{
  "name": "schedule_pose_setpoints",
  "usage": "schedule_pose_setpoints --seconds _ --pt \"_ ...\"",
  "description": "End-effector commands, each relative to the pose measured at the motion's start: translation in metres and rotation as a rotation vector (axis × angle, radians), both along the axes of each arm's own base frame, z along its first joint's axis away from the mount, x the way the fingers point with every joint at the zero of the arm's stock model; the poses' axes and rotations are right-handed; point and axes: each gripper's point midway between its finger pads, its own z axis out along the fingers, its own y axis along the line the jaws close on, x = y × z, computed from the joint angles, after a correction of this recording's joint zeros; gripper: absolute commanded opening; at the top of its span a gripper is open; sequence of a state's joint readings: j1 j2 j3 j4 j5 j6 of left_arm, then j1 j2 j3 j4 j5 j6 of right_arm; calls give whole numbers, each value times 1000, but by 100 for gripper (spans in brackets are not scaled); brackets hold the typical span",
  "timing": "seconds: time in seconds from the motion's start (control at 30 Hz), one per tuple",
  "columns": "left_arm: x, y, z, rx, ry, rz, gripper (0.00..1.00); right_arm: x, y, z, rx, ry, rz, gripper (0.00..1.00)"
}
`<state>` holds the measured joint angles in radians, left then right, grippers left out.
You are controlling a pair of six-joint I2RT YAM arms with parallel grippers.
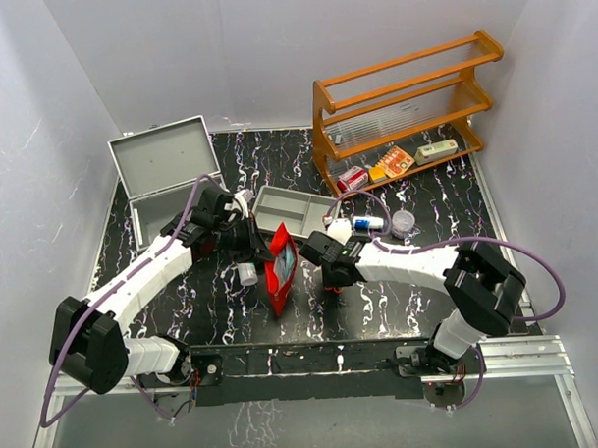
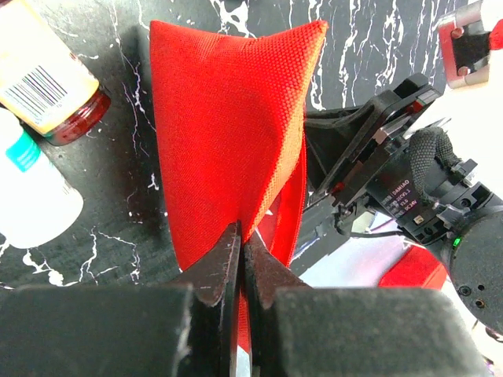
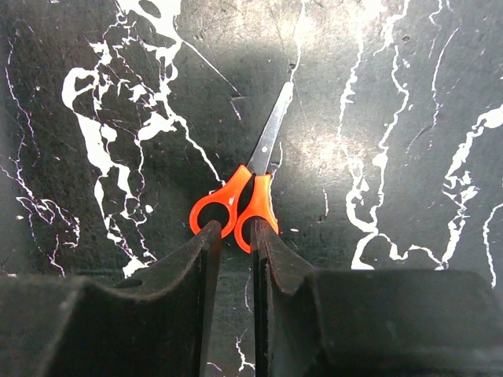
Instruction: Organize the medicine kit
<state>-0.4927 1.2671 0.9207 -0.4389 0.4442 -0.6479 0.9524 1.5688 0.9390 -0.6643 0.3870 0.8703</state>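
**Item 1: medicine kit** (image 1: 164, 155). Silver-grey metal case, upper left of top view, at back-left corner of the black marbled table (image 1: 426, 195). Lid stands up toward the back wall and the body is open. Left arm crosses in front of its lower right corner. Contents can't be made out.

**Item 2: left gripper** (image 2: 240, 250). Jaws pressed together w/ no gap, pinching an edge of the red pouch (image 2: 228, 118). Pouch is woven fabric and stands on end at ctr of top view, between the two grippers. Its corner points to top of left wrist view.

**Item 3: right gripper** (image 3: 234, 234). Points down at the table, just right of pouch in top view. Jaws are a narrow slit apart, tips at the orange handle loops of the scissors (image 3: 244, 188). Scissors lie flat w/ blades shut, tip toward upper ctr of right wrist view. Can't tell whether the tips actually clamp the handles.

**Item 4: grey tray** (image 1: 289, 210). Shallow and divided, just above pouch in top view, right of the kit.

**Item 5: wooden rack** (image 1: 403, 102). Upper right of top view, 3 tiers. Bottom tier holds small boxes and packs, labels unreadable. Mid tier holds a clear ribbed piece.

**Item 6: misc.**
- Small white bottle (image 1: 247, 273), just left of pouch.
- White tube w/ blue band (image 1: 368, 223) and round clear cap (image 1: 404, 220), right of tray.
- Amber bottle w/ barcode label (image 2: 47, 86), upper left of left wrist view.
- White bottle w/ teal label (image 2: 31, 196), below the amber one. Both lie beside the pouch.
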Motion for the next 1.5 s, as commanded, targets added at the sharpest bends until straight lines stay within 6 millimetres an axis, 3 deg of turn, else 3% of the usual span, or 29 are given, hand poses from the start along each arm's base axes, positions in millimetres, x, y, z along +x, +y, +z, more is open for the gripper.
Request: schedule_pose_setpoints --seconds 0.0,0.47,0.8,0.97,1.17,1.47 --pt "-4 -11 6 -84 23 -25 0 8 12 4 85 -34 -54 19" --pt "-13 -26 -3 -186 97 -57 0 0 -2 -16 17 5 -86 16" --pt "-16 -20 -20 -136 116 -58 0 -2 -3 -31 9 25 -69 15" --pt "-16 -15 -25 -96 109 -56 0 -5 -5 -35 7 33 -66 4" --pt "-15 -10 -27 -61 104 -57 0 1 -4 -19 34 -11 -68 0" --pt "-12 -8 -24 -45 82 -53 0 15 6 29 183 -145 -96 0"
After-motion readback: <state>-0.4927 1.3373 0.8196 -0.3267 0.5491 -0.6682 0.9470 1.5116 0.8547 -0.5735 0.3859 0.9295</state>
